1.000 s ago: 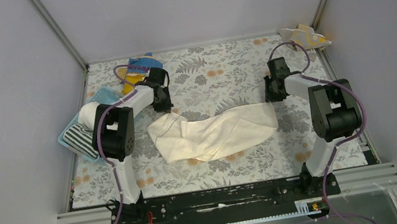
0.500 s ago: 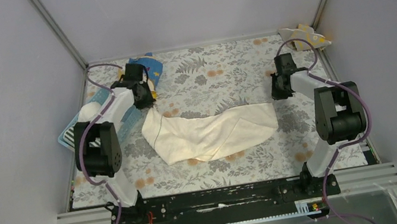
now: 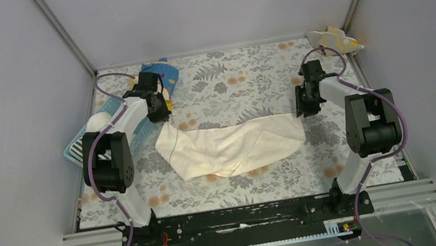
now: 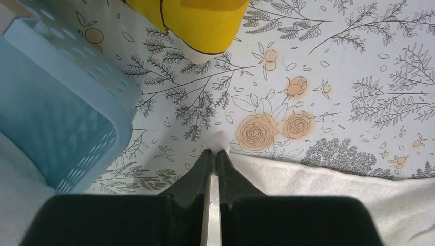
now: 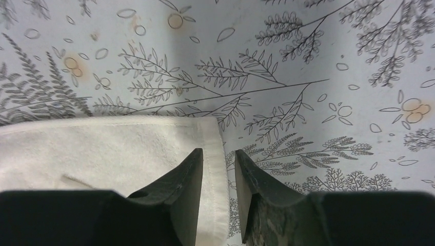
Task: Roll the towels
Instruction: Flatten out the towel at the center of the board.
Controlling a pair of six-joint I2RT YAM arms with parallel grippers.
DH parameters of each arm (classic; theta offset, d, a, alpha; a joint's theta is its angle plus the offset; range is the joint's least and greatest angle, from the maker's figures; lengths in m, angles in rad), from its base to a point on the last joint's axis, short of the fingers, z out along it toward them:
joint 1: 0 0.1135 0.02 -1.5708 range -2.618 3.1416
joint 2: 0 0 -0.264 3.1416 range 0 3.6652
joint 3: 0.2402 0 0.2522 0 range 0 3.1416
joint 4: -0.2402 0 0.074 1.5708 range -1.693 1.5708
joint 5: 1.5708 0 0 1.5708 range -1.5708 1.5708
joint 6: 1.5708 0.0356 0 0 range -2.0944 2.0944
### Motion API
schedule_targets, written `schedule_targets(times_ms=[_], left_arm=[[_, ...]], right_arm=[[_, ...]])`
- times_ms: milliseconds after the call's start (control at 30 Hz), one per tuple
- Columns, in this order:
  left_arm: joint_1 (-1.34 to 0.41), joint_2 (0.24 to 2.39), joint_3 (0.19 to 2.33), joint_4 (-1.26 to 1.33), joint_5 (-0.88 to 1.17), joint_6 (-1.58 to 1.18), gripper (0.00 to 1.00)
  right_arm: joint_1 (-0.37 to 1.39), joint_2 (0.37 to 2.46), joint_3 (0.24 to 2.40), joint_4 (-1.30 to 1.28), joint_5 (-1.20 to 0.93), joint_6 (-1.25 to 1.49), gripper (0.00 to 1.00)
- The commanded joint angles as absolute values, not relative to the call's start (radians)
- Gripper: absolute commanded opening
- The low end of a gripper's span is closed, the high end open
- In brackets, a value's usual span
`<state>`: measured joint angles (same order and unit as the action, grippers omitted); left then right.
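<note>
The left gripper (image 4: 214,152) is pinched shut on the far-left corner of the cream towel (image 3: 232,147). The towel lies stretched across the middle of the floral table (image 3: 240,73). The right gripper (image 5: 219,156) has its fingers parted, straddling the towel's right hem.

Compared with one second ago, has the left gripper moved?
Yes. The left gripper has shifted left, toward the light blue basket, dragging a corner of the cream towel with it.

Left gripper (image 4: 214,154) swung outward, towel (image 3: 232,147) corner dragged along (stretched)
</note>
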<state>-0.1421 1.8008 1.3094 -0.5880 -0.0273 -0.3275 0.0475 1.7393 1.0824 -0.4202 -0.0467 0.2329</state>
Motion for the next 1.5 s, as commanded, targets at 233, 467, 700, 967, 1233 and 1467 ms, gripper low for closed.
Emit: schedule_targets(times_ms=[233, 467, 700, 967, 1233, 1467], left_arm=[[-0.141, 1.791, 1.31, -0.603, -0.086, -0.333, 0.0], [-0.142, 1.798, 1.299, -0.637, -0.13, -0.337, 0.0], [-0.141, 1.81, 1.293, -0.642, -0.132, -0.341, 0.0], [-0.141, 1.815, 1.277, -0.657, -0.143, -0.337, 0.0], [-0.141, 1.847, 1.265, -0.669, -0.123, -0.339, 0.0], [-0.141, 1.86, 1.26, -0.67, -0.117, -0.345, 0.0]], right_arm=[[0.052, 1.821, 1.17, -0.473, -0.127, 0.193, 0.42], [0.053, 1.856, 1.186, -0.481, -0.099, 0.187, 0.44], [0.085, 1.908, 1.199, -0.53, -0.051, 0.166, 0.43], [0.11, 1.954, 1.193, -0.574, 0.074, 0.173, 0.24], [0.091, 1.939, 1.232, -0.549, 0.208, 0.174, 0.01], [0.041, 1.934, 1.223, -0.514, 0.301, 0.179, 0.0]])
